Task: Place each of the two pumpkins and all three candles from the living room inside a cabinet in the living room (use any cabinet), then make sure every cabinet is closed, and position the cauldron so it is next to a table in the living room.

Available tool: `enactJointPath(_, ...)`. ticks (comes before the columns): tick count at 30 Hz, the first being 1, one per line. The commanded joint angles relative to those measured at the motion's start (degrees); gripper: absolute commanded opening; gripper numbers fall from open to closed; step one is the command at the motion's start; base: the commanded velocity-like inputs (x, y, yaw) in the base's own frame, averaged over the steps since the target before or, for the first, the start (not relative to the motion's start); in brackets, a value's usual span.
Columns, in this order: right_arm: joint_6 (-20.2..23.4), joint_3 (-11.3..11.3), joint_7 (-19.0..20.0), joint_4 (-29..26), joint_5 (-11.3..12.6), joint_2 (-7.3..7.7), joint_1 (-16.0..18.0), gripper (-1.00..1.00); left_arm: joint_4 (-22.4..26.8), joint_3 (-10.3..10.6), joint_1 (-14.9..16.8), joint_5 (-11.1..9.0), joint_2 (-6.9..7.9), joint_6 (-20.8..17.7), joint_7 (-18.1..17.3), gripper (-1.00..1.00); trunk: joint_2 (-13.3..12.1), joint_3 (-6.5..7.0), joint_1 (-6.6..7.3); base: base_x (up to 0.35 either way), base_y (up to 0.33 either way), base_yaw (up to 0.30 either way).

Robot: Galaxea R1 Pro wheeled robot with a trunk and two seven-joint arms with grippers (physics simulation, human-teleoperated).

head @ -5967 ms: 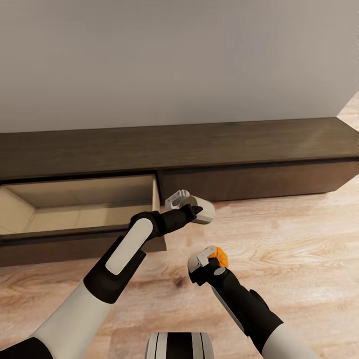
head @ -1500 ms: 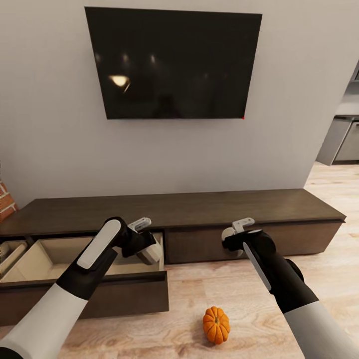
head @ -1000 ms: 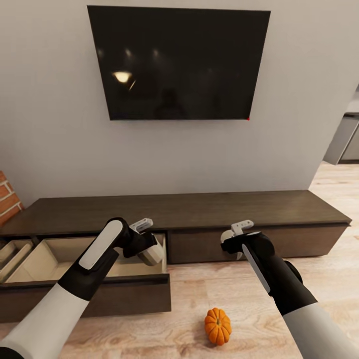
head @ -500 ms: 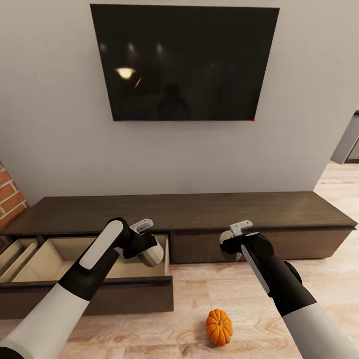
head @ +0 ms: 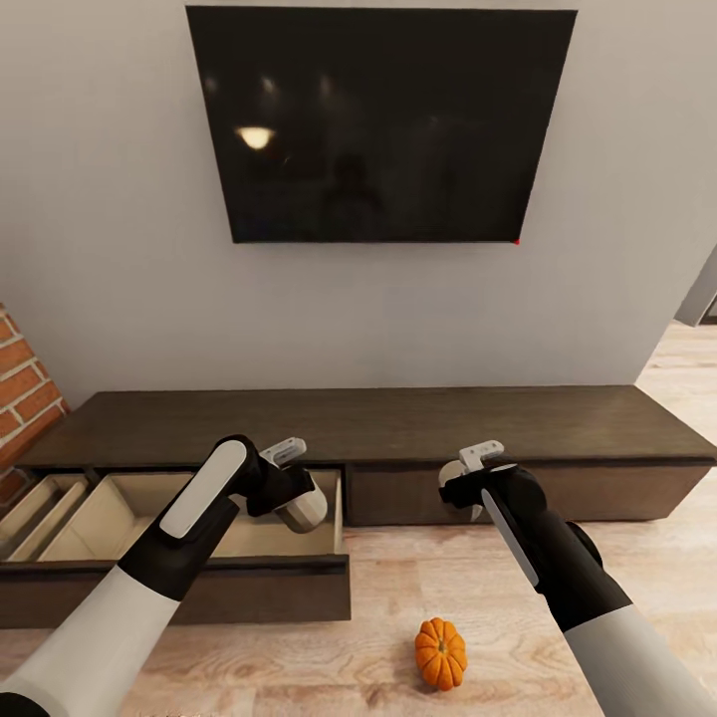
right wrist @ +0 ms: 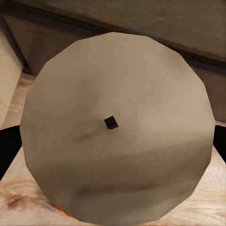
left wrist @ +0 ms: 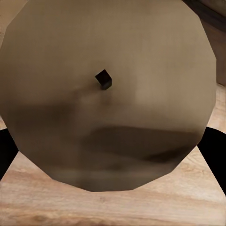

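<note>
Nearest me, a pumpkin (head: pixel 440 652) sits on the wood floor (head: pixel 617 558) between my two arms, apart from both and in front of the cabinet. My left gripper (head: pixel 295 478) is closed around a candle (head: pixel 303 511), which hangs over the right end of the open drawer (head: pixel 179 518), near its side wall; in the left wrist view the candle's flat pale top (left wrist: pixel 108 94) with its small dark wick (left wrist: pixel 103 78) faces the camera, with my dark fingers (left wrist: pixel 5 150) at its edges. My right gripper (head: pixel 468 476) is held at about the same height, in front of a closed drawer front, and the right wrist view shows a second candle (right wrist: pixel 117 127) pressed close between the fingers, wick (right wrist: pixel 111 122) toward the lens; from the head view I can barely make out this candle behind the wrist, so I take it as held on the wrist view's evidence. A sliver of orange at that candle's lower edge may be the pumpkin on the floor. Further back, the cabinet (head: pixel 478 423) runs long and low along the wall, with another drawer (head: pixel 35 498) standing open at the far left. Above it a dark television (head: pixel 383 124) hangs on the grey wall, and a brick surface (head: pixel 25 373) shows at the left edge.
</note>
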State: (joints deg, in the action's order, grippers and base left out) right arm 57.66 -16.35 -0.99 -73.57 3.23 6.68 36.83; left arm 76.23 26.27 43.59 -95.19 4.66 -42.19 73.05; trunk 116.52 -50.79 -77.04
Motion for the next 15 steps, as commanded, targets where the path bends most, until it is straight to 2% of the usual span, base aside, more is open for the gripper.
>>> enactJointPath(1,0.0,0.0,0.0,0.0,0.0,0.0,0.0,-1.0,0.0,0.0,0.0,0.0,0.0,0.0,0.0,-1.0,-0.4,0.09,0.23,0.0,0.0,0.063)
enactJointPath(15,0.0,0.0,0.0,0.0,0.0,0.0,0.0,-1.0,-0.1,0.0,0.0,0.0,0.0,-0.1,0.0,-1.0,-6.0,1.33,3.3,0.0,0.0,0.063)
